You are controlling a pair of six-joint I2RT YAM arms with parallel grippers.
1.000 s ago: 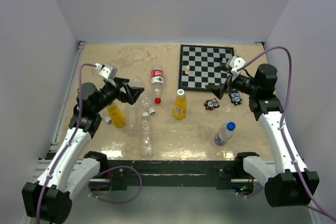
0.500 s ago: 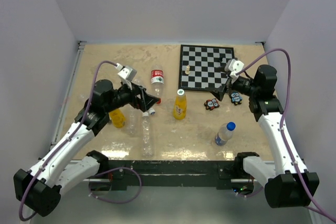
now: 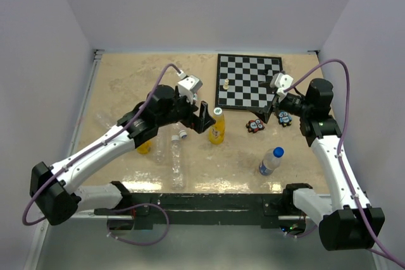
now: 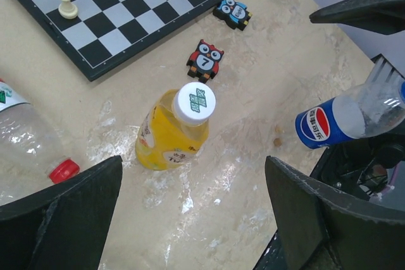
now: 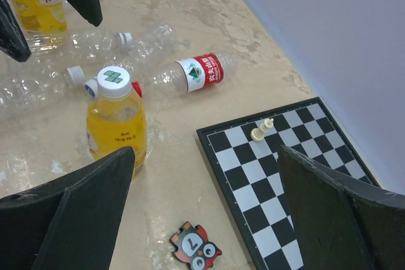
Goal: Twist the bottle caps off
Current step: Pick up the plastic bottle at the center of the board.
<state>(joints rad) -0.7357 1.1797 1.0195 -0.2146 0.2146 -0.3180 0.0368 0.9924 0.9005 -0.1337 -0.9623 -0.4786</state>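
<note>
Approach step: my left end effector (image 4: pixel 193 165), spread wide, hangs near the upright orange bottle (image 4: pixel 169 138) on the table (image 3: pixel 120 86), white cap (image 4: pixel 194 102) on. Right end effector (image 5: pixel 205 153) spread too, empty. Next I should steady the bottle, then pinch that cap

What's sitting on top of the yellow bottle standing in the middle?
A white cap with a green mark on it sits on the yellow bottle. The bottle's mouth is covered by the cap, so it cannot be seen.
</note>
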